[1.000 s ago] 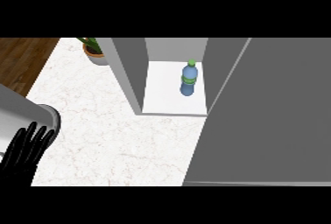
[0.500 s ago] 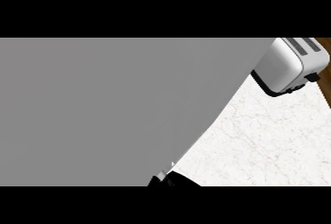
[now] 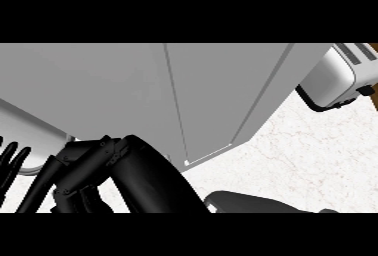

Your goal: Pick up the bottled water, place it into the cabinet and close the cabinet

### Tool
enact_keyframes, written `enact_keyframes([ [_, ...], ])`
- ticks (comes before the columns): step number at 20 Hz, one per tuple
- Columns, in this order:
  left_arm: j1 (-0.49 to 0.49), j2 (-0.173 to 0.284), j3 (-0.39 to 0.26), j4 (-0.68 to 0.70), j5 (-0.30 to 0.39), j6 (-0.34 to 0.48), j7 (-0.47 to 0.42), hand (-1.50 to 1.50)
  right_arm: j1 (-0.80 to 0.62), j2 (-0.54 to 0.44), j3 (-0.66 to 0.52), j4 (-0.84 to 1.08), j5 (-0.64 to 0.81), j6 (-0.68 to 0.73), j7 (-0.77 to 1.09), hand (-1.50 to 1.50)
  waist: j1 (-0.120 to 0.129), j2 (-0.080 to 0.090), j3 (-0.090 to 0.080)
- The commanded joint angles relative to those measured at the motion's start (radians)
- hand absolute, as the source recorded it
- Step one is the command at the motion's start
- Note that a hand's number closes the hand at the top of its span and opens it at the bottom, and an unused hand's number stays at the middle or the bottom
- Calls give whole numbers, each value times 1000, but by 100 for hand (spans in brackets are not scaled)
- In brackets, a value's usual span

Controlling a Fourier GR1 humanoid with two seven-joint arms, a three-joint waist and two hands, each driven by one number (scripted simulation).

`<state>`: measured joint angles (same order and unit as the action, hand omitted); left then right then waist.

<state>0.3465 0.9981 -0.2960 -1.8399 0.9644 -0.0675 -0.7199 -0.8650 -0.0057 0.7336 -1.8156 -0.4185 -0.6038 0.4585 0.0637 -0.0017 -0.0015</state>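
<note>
the cabinet (image 3: 148,95) now fills most of the view with its single door still partly open, where a second ago it stood wide open on the bottled water; judging by that, closing is still under way. the bottle is hidden, presumably inside. the toaster (image 3: 336,75) is cut off at the right. the right hand (image 3: 111,170) looms curled beside the door corner, holding nothing visible. left hand (image 3: 11,160) shows spread fingers at the edge.

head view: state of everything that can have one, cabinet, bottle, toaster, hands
cabinet: one door, still partly open
bottle: not visible
toaster: upright on the counter, right of cabinet
left hand: open, fingers straight, at left edge
right hand: fingers bent, against cabinet front
</note>
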Motion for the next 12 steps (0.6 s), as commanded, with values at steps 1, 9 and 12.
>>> enact_keyframes([
  [1, 60, 11, 39, -72, -7, 36, 4, -150, -151, 5, -92, 148, -152, 57, -23, 150, -6, 3, 1],
  [9, 88, 13, 98, -69, 13, -1, 28, -150, -89, -7, -135, 291, -361, 470, -27, 150, -34, 6, 2],
  [12, 106, -18, 92, -128, -17, 37, 60, -150, -89, 2, -190, 361, -323, 515, -75, 150, -43, 2, 2],
])
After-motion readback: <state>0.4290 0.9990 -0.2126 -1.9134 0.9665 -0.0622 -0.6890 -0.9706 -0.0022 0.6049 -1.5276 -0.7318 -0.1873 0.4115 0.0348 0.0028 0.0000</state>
